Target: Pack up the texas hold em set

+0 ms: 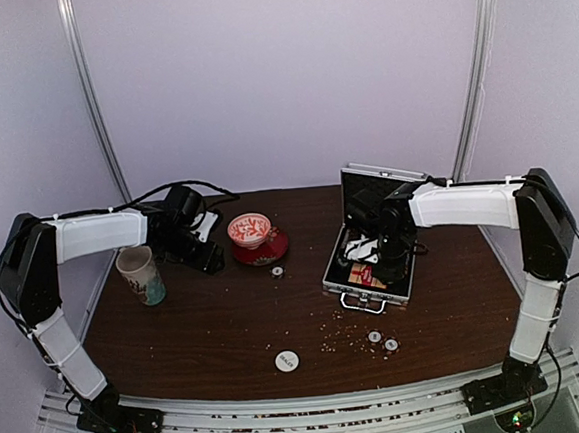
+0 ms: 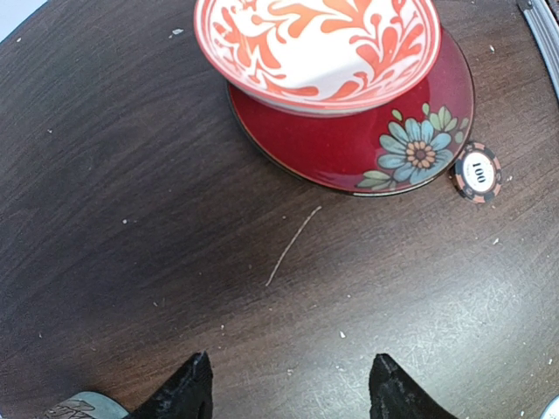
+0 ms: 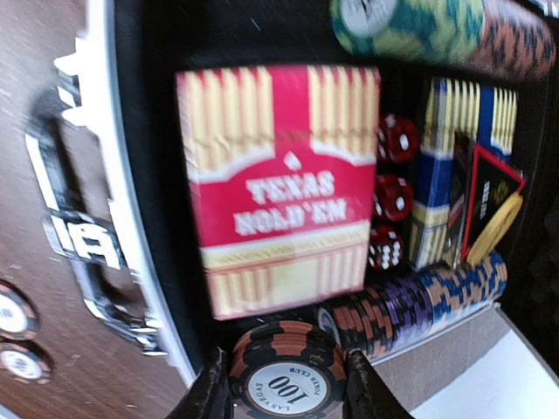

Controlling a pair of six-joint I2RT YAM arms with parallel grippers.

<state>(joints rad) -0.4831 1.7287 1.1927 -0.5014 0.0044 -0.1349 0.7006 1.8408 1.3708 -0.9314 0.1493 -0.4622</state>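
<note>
Spanning the view: brown desk point(image 1: 207, 313). Silver briefcase point(image 1: 332, 270), open, right of centre. Right claw point(image 3: 286, 384) above the case, clenched on a short stack of black-orange chips point(image 3: 284, 360). Left claw point(image 2: 288, 388) released, empty, near bowl point(image 2: 319, 44) on saucer point(image 2: 349, 144). Red-yellow card box point(image 3: 284, 188) inside the case beside chip rows point(image 3: 437, 297). White disc point(image 1: 287, 360) near front edge. Loose chip point(image 2: 478, 172) just beside saucer. Three red dice point(image 3: 393, 196) beside card box.
</note>
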